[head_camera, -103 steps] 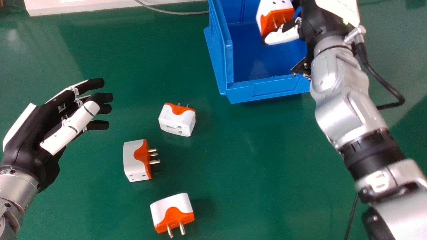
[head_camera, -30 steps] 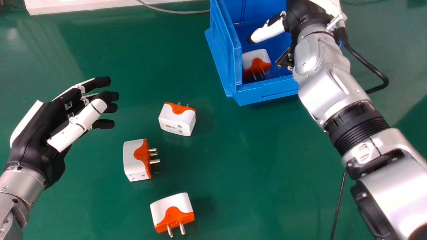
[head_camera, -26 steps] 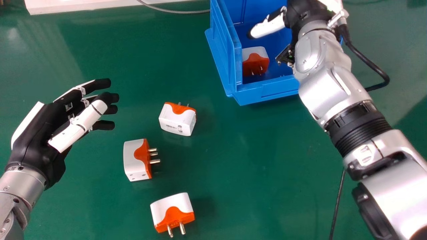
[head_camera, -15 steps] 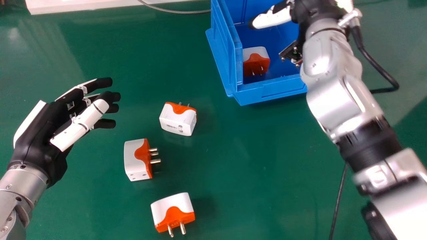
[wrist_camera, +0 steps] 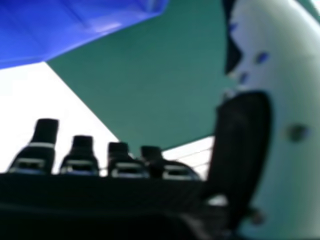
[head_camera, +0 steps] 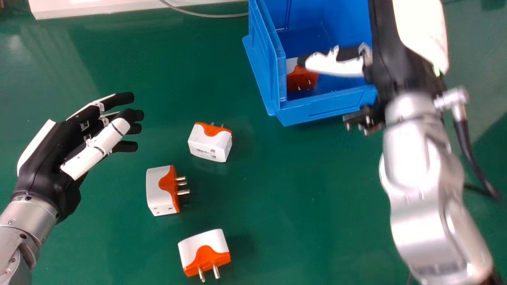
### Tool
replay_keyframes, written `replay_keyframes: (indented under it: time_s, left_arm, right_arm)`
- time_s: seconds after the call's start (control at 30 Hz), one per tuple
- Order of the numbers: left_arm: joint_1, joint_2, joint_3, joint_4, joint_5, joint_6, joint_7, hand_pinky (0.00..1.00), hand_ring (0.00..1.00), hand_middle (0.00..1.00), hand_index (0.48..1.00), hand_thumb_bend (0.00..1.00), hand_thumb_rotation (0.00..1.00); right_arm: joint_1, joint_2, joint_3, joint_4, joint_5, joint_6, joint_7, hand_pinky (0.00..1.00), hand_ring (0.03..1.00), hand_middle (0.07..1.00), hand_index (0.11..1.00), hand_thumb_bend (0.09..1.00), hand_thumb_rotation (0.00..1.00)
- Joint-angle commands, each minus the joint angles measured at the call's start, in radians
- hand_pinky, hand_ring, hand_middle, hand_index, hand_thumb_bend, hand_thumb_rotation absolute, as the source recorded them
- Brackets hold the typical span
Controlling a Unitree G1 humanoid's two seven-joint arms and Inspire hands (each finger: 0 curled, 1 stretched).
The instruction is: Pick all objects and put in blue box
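Head view, then: what are those things made of, from where you stand?

"Smooth white and orange shells, blocky with softened edges, and shiny metal pins. The green table (head_camera: 297, 178) has a faint gloss. The blue box (head_camera: 328, 105) is moulded plastic, straight-walled, with a recessed panel in its near lip."

"And which way do they point?"

"The far adapter (head_camera: 210, 142) has its pins away from the robot, its long axis running across, the right end slightly nearer. On the middle adapter (head_camera: 160, 190) they face right, toward the robot's right arm; its long axis runs near to far. The nearest adapter (head_camera: 204, 245) aims its pins back at the robot, long axis crosswise, right end a touch farther off. All three lie on the table, apart from one another."

"One's in the box, isn't it?"

"Yes, the boxed adapter (head_camera: 297, 81), near the left wall, pins toward the robot, partly behind the thumb (head_camera: 336, 65) of the right hand (head_camera: 396, 67)."

"Has that hand let go?"

"Released, I'd say. In the right hand view its fingers (wrist_camera: 46, 132) stand straight. The left hand (head_camera: 47, 158) hangs relaxed over the table's left side."
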State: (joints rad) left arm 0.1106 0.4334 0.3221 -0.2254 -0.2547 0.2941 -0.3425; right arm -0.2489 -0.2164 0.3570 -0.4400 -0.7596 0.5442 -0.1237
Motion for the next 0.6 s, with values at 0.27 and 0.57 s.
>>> replay_keyframes:
  time_s: [0.27,0.57]
  left_arm:
    - [0.025,-0.013,0.010,-0.065,-0.009,0.006,0.019,0.71,0.78,0.78,0.823,0.51,0.50]
    - [0.037,-0.028,0.007,-0.075,-0.003,0.000,0.022,0.71,0.78,0.78,0.822,0.51,0.51]
  right_arm:
    - [0.392,-0.004,0.004,-0.142,-0.060,-0.354,-0.224,0.77,0.917,0.959,0.923,0.642,0.15]
    - [0.599,0.040,-0.015,-0.136,-0.027,-0.512,-0.268,0.68,0.854,0.902,0.859,0.624,0.15]
